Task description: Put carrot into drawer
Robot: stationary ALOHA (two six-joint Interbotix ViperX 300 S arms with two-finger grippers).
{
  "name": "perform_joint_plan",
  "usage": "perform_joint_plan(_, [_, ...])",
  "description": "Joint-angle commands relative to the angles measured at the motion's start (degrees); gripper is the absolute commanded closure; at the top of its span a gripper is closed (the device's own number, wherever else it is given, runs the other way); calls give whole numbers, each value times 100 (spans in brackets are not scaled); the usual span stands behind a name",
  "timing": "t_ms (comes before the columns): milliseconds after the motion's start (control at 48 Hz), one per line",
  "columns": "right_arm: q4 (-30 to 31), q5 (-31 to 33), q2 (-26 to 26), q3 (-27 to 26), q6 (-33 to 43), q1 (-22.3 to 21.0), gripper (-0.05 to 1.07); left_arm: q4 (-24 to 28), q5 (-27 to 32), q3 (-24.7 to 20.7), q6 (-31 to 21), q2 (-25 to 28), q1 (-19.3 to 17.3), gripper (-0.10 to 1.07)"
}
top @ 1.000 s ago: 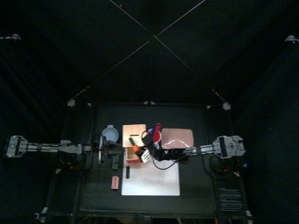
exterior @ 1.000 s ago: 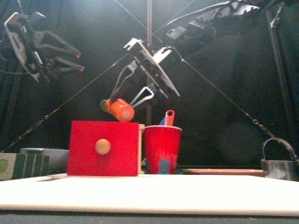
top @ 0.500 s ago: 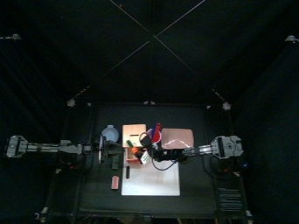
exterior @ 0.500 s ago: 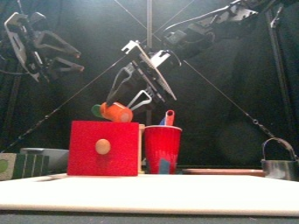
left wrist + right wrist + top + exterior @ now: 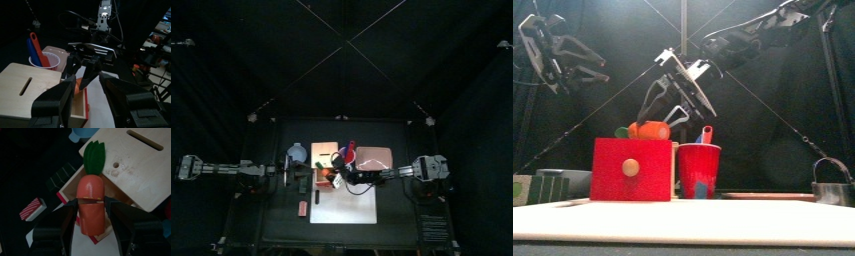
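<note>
My right gripper [image 5: 657, 122] is shut on the carrot [image 5: 649, 130], orange with a green tip [image 5: 623, 131]. It holds the carrot just above the box unit [image 5: 633, 170]. In the right wrist view the carrot [image 5: 91, 198] sits between the jaws, with its leaf end over the tan box top [image 5: 133, 173]. The drawer [image 5: 81, 100] looks pulled out under the carrot, and its knob [image 5: 631, 167] faces the front. My left gripper [image 5: 90, 107] is open and empty, close to the box's left side in the top view [image 5: 299, 178].
A red cup [image 5: 698, 170] holding utensils stands right of the box. A white mat [image 5: 346, 206] lies in front of the box. A small red and white piece [image 5: 301, 208] lies left of the mat. A metal pot [image 5: 831, 185] stands at the far right.
The right gripper has lowered slightly with the carrot. The carrot has turned nearly level, its green tip to the left. The left arm has not moved.
</note>
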State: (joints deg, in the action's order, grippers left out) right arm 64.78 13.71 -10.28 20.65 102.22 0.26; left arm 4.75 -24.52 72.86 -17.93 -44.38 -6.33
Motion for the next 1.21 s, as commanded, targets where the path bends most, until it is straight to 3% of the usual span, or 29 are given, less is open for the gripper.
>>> perform_joint_plan(0, [0,-44,167,-44,-9,35,22,-9,-44,-70,0,9,-9,17])
perform_joint_plan(354, [-70,-62,281,26,-9,62,21,-9,-44,-62,18,9,-97,17])
perform_joint_plan(688, [229,-35,211,-97,-9,18,5,-18,-18,-53,-9,9,-105,17])
perform_joint_plan(1188, [272,-18,431,-202,-18,70,7,-88,0,9,0,18,-105,17])
